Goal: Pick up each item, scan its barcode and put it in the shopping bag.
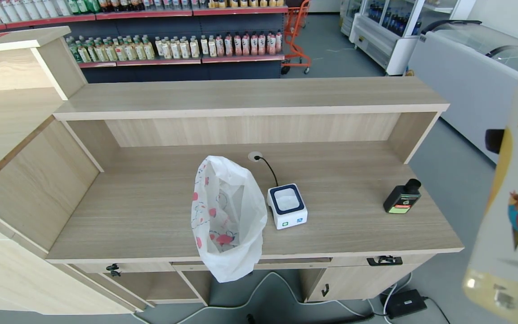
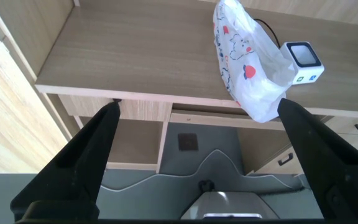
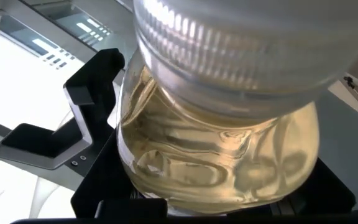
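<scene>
While the right gripper [image 3: 210, 180] is pinching a clear bottle [image 1: 517, 193] of pale yellow liquid with a colourful label, it is holding that bottle raised off the right end of the counter [image 1: 353, 180]. Lower and to this gripper's left, a small dark bottle [image 1: 402, 196] is standing on the counter. Farther left, the scanner [image 1: 287, 205] is sitting just beside the white shopping bag [image 1: 227, 216], whose mouth is gaping open. The left gripper [image 2: 199, 107] is hanging with fingers spread wide, well above the counter top, before its front edge, with the bag ahead of it.

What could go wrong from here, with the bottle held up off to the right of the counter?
1. The shopping bag droops over the front edge of the counter; the bottle dropped in might drag it off.
2. The bag's mouth stands close beside the scanner, so lowering the bottle could knock it.
</scene>
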Robot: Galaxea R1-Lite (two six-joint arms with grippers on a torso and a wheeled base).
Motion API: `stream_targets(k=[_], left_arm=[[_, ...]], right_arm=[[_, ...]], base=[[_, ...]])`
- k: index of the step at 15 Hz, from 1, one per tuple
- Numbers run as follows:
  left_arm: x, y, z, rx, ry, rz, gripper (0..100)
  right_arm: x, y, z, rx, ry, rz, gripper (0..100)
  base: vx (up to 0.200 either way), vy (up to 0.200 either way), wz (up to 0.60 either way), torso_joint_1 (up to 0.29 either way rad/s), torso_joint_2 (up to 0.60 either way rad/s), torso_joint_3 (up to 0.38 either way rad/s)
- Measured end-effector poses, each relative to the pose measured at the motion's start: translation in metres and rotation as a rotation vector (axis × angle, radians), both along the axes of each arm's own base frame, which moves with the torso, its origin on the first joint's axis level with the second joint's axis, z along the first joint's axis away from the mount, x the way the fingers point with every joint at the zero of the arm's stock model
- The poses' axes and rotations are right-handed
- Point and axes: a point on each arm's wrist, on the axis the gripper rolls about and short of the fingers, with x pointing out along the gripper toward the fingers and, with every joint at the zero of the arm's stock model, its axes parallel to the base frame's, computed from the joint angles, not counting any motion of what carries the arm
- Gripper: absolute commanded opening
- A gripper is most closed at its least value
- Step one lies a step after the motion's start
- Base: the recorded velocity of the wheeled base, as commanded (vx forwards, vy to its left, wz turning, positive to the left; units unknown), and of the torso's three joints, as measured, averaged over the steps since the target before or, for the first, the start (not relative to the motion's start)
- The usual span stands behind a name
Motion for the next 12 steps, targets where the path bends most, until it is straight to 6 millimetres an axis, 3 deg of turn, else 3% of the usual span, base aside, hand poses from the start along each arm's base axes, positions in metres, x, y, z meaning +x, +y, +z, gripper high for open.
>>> stream_targets(k=[12], left_arm=[[0.0000,0.0000,0.0000,0.000,0.000,0.000,100]], right_arm=[[0.0012,-0.0006,-0.0105,-0.014,-0.042,-0.019,0]], base=[[0.000,0.000,0.00,0.000,0.00,0.000]])
